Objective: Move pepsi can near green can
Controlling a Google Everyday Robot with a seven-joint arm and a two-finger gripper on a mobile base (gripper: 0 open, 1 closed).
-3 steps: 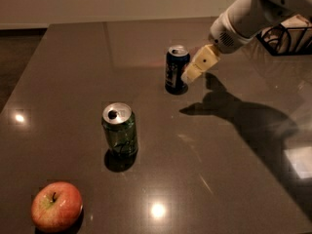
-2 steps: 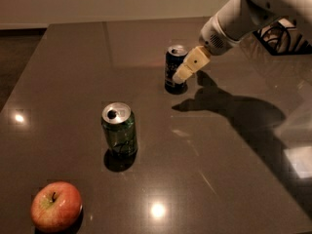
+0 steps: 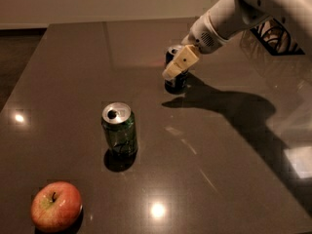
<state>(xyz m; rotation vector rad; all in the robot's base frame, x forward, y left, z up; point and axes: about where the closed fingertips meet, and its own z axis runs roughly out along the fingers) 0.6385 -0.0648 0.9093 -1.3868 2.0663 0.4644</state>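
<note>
The pepsi can [image 3: 176, 81] stands upright on the dark table at the upper middle, mostly hidden behind my gripper. The gripper [image 3: 178, 64] reaches in from the upper right on a white arm, and its pale finger lies across the front of the can's upper half. The green can [image 3: 119, 128] stands upright toward the lower left, well apart from the pepsi can and the gripper.
A red apple [image 3: 56, 206] lies at the table's lower left corner. A dark wire basket [image 3: 273, 33] sits at the far right edge behind the arm. The dark glossy table [image 3: 219, 179] shows bright light reflections.
The gripper has moved left and slightly down, from beside the pepsi can's right side to over its front. Both cans and the apple stay in place.
</note>
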